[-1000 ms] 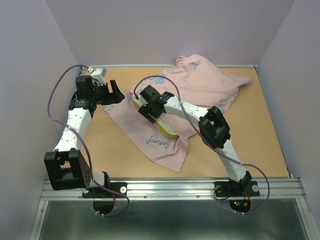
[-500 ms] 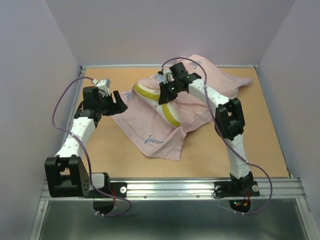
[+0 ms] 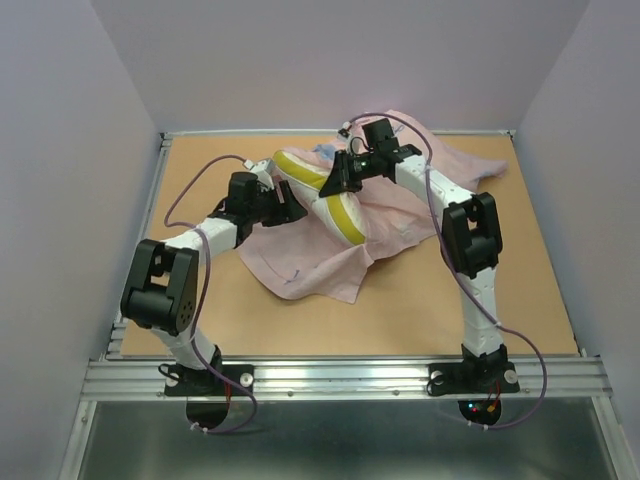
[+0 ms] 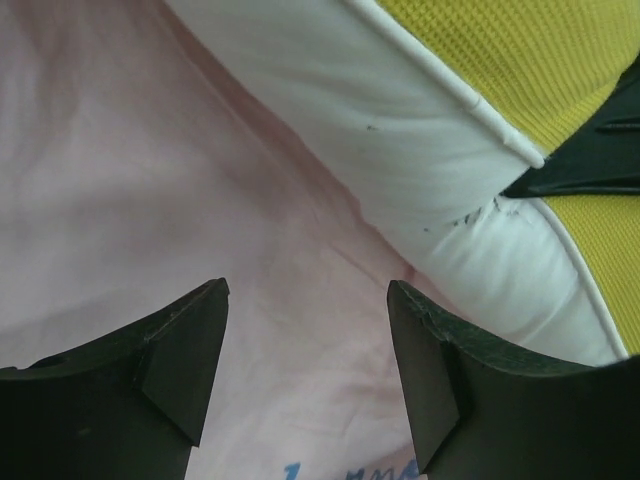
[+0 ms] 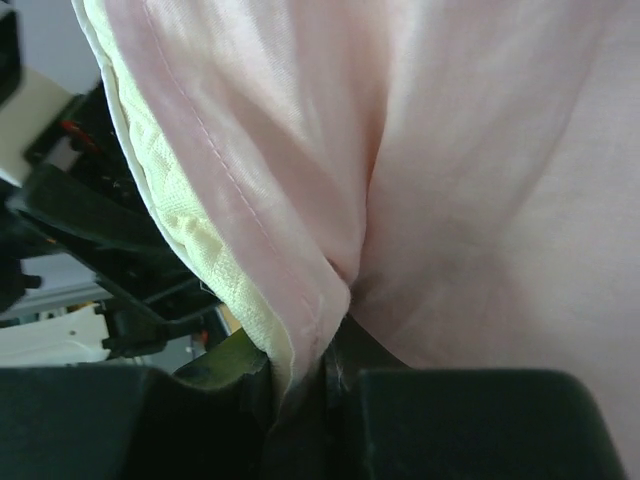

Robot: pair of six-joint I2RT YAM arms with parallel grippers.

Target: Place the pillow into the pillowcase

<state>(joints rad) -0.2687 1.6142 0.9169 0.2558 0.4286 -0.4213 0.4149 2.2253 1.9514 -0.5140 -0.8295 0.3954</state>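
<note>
The pillow [image 3: 303, 170], cream-white with a yellow side band [image 3: 343, 216], lies tilted on the pink pillowcase [image 3: 318, 265], its far end raised. My right gripper [image 3: 341, 182] is shut on the pillow's edge [image 5: 205, 250] together with a pink pillowcase hem [image 5: 290, 240]; both run down into the closed right gripper [image 5: 300, 372]. My left gripper [image 3: 288, 211] hangs open just left of the pillow. In the left wrist view the left gripper [image 4: 308, 300] holds nothing and sits over pink pillowcase cloth [image 4: 130, 170], with the pillow [image 4: 420, 150] at the upper right.
More of the pillowcase is bunched at the back right [image 3: 445, 165]. The brown tabletop [image 3: 480, 300] is boxed in by lilac walls [image 3: 60, 150]. A metal rail [image 3: 340, 375] carries both arm bases at the near edge.
My right gripper shut on the pillow's edge and carried it up and toward the back. The left arm swung right, in over the pillowcase beside the pillow. The pillowcase's front flap bunched up.
</note>
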